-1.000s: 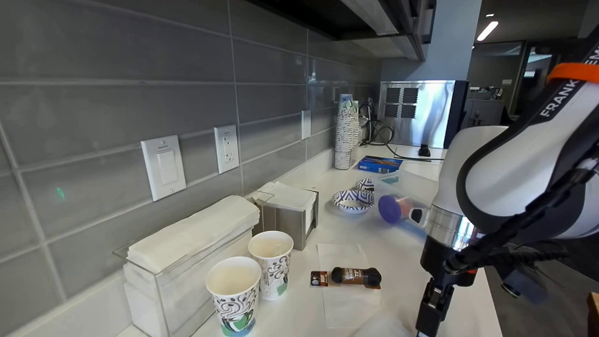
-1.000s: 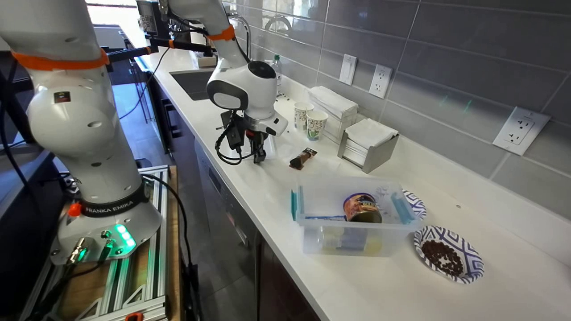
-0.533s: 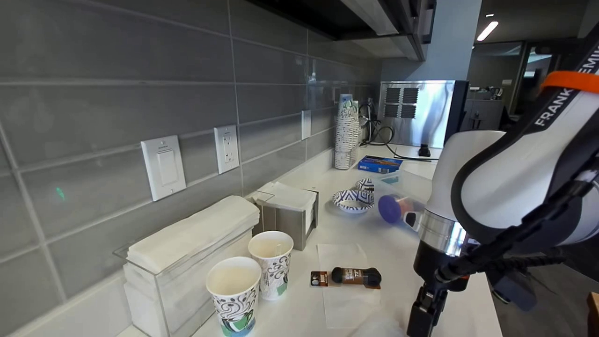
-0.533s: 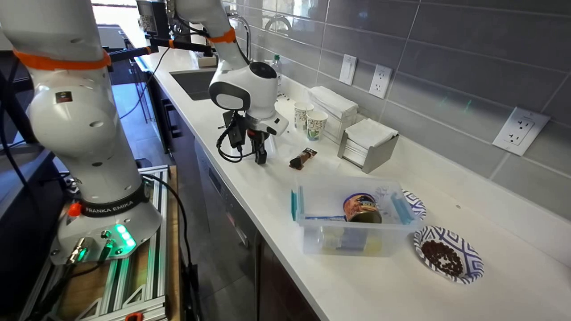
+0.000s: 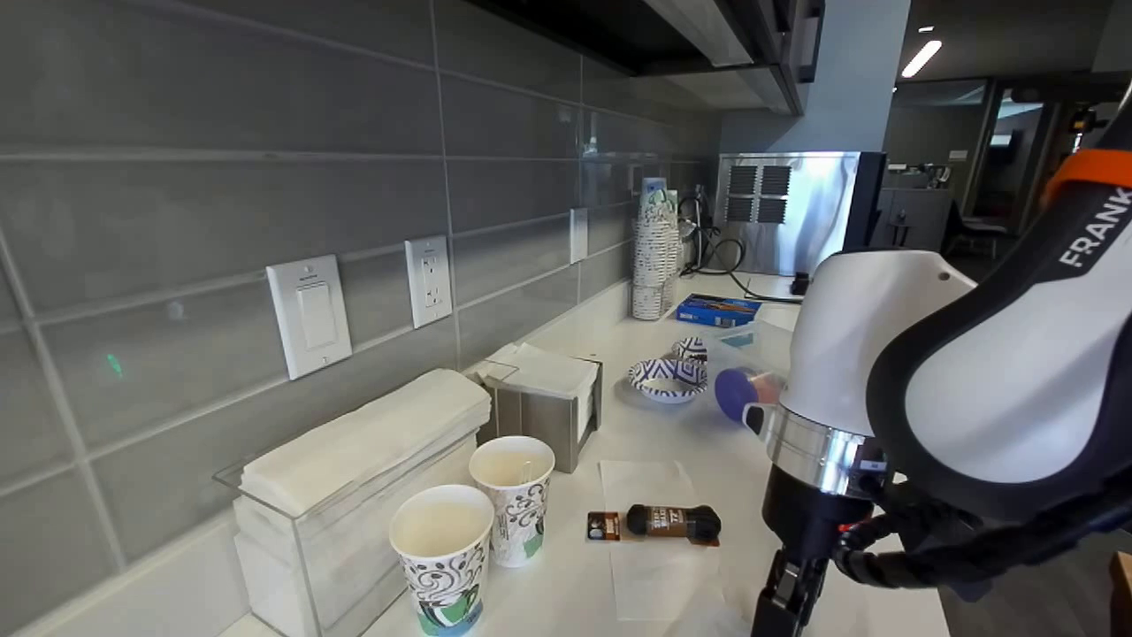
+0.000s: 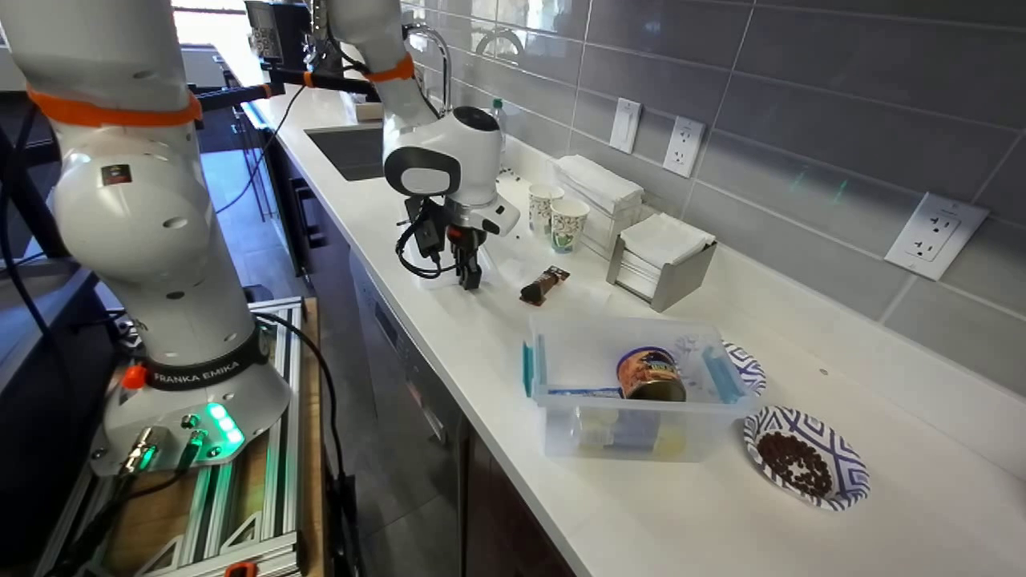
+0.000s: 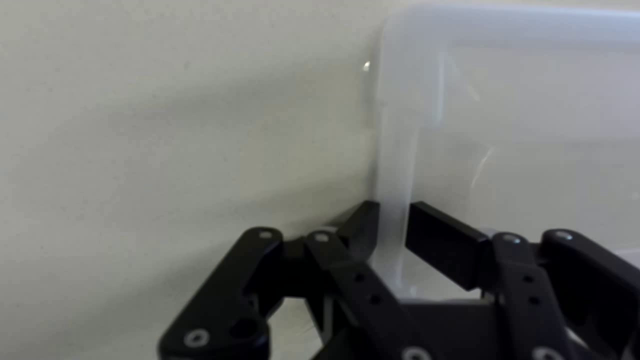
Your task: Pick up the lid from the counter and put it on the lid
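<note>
— What has the gripper (image 7: pixel 394 225) got?
— The lid (image 7: pixel 525 150), by one edge: its jaws stand narrow, one against each side. Whether the lid touches the counter (image 7: pixel 175 150) I can't tell
— How does it look?
— Clear plastic, slightly milky, with a paler border and a rounded corner ahead of the gripper
— Does every view show that?
— Only the wrist view shows the edge between the jaws; in both exterior views just a pale part peeks out beside the gripper
— And which way does it point?
— The held edge runs forward from the jaws to that corner, where the border turns sideways and leaves the frame, so its long axis I can't tell
— Farther off?
— A black bundle (image 6: pixel 543 286) near the gripper; well apart from it, in an exterior view, a can (image 6: pixel 651 375) in a translucent box (image 6: pixel 697 425)
</note>
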Tool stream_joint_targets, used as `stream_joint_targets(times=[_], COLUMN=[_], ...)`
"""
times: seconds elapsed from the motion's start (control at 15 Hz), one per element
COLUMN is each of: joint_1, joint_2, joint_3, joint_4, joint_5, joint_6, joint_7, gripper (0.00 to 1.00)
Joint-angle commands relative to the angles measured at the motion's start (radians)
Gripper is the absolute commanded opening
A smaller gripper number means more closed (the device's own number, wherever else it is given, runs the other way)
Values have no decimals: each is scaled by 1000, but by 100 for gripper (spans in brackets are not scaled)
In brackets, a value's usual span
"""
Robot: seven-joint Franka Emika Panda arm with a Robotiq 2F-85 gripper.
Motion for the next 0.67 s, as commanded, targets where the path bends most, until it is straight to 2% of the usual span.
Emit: stream_joint_targets(times=[0.0, 0.2, 0.33, 0.6], joint_1=[-15, -31, -51, -72], joint_2=[-36, -103, -156, -252], joint_3=[-18, -46, -54, -52], joint_4=[-21, -24, -18, 0], joint_5=[-218, -395, -462, -478], joint_6=[-35, -131, -224, -382], joint_7=[153, 238, 253, 208], gripper=[6, 6, 6, 6])
